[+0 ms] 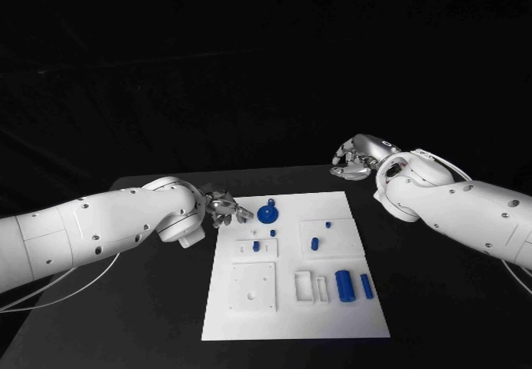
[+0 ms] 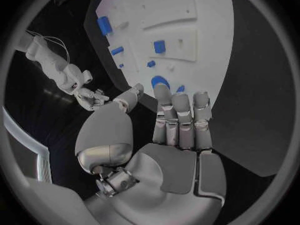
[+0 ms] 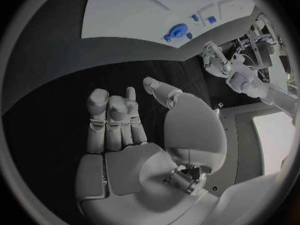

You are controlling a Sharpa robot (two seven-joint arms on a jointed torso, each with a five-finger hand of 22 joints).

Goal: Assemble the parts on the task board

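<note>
Both hands empty beside the task board (image 1: 290, 307) on the black counter (image 1: 443, 323).

The left hand (image 1: 225, 207) hovers at the board's far left corner, its fingers (image 2: 181, 116) straight, slightly apart and gripping nothing. The right hand (image 1: 357, 160) hangs above the counter beyond the board's far right corner, fingers (image 3: 107, 116) loosely curled and holding nothing. A round blue part (image 1: 267, 213) lies on the board just beside the left hand; 2 blue cylinders (image 1: 345, 285) lie near the board's right edge, and smaller blue parts (image 1: 315, 244) sit between.

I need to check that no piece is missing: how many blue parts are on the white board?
9: disc and two small ones far left, two mid-left, two far right, two near right. Tiny ones may be hidden.
</note>
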